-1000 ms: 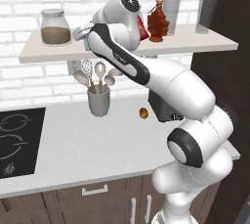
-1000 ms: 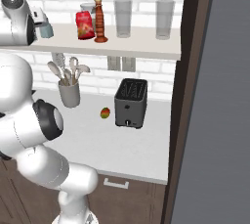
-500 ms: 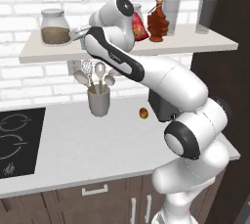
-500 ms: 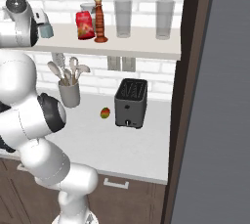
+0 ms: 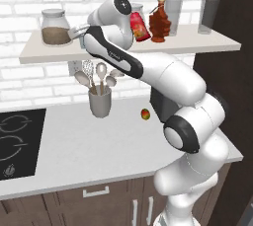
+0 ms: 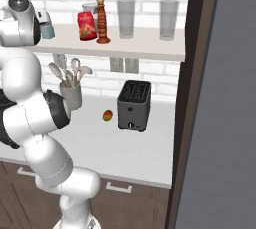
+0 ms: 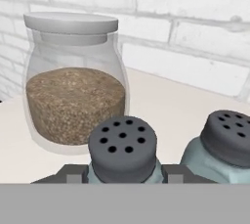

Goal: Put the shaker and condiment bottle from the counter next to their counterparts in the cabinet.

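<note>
Pincer is up at the cabinet, its fingertips snug against both sides of the shaker, gripping it. Just beside it stands the matching shaker; behind, a glass jar of brown grains. Along the shelf: red container, then the condiment bottle. Down on the surface, a utensil cup.

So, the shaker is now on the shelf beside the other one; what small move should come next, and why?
Probably open the gripper and let go. The shaker sits between the fingertips, close beside its counterpart on the cabinet shelf, with the glass jar behind. Whether its base already rests on the board is hidden, so release gently.
</note>
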